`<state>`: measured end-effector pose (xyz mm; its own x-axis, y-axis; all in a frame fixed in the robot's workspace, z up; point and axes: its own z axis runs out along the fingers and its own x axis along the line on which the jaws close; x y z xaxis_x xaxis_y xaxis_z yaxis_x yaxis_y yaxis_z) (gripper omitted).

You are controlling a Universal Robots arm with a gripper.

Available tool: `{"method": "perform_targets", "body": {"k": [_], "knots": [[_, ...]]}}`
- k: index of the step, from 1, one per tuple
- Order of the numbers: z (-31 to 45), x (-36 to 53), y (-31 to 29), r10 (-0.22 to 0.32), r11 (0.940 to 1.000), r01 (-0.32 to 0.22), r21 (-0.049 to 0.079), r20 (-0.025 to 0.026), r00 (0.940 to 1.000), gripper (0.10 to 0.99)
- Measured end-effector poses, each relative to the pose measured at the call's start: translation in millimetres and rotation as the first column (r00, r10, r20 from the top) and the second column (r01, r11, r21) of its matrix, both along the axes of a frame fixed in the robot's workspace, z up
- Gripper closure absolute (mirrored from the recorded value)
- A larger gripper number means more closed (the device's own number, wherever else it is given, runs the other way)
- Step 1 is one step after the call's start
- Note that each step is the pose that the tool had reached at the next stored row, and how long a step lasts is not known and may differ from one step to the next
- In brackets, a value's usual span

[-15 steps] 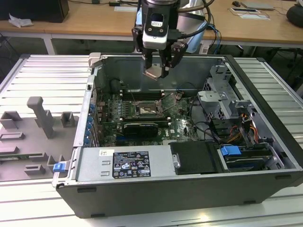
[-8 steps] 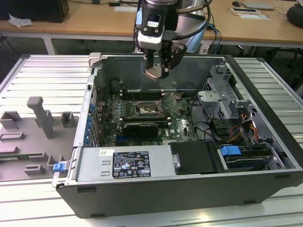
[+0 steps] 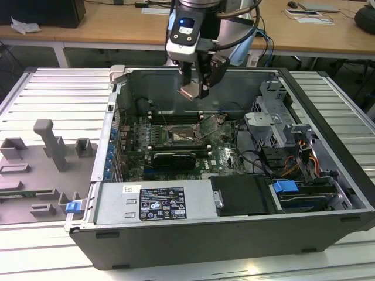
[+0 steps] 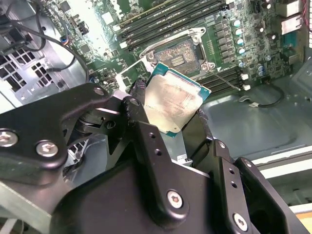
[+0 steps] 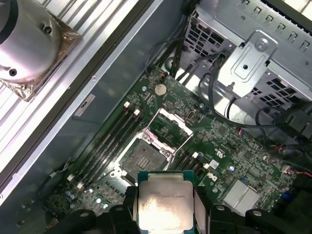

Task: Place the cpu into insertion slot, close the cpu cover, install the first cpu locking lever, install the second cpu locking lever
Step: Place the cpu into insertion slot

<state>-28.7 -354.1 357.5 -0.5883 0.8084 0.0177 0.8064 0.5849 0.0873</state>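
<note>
Black fingers (image 4: 141,124) of the gripper (image 4: 170,109) sit closest to us in the second wrist view. We see them clamped on the cpu (image 4: 173,97) by two opposite edges, its pale metal top facing the camera. We find the gripper hanging over the open case (image 3: 105,205), with the bare socket (image 5: 144,158) well below it. Beside that socket, also below the gripper, the cover (image 5: 171,127) stands tilted up.

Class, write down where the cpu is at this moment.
In the exterior view, the cpu is gripped in the end effector, above the open socket.
</note>
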Motion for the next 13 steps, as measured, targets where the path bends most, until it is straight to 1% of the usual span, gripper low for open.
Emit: {"method": "perform_targets", "body": {"k": [9,13], "knots": [[-1.2,0.0,0.0,-0.046,0.9989,0.046,0.0,0.0,0.9989,0.541],[-1.6,0.0,0.0,-0.073,0.9973,0.073,0.0,0.0001,0.9973,0.541]]}}
